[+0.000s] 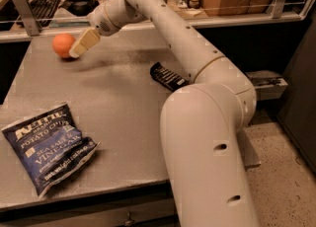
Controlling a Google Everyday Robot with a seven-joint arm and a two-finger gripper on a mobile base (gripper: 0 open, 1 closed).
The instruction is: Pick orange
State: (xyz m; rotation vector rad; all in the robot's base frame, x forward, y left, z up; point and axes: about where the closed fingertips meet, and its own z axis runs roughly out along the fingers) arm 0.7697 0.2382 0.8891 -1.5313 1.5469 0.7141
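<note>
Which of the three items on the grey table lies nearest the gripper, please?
The small round orange fruit at the far left: the gripper is right beside it, while the blue crinkled chip bag and the black rectangular object lie well away.

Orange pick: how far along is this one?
Approach looks done: the gripper is at the right side of the orange, at the far left of the table. In hand: lining up the grasp; whether they touch is unclear. Left: grip and lift, since the orange rests on the table.

White rounded arm (197, 137), dark screw holes (219, 147), tan jaws far left.
</note>
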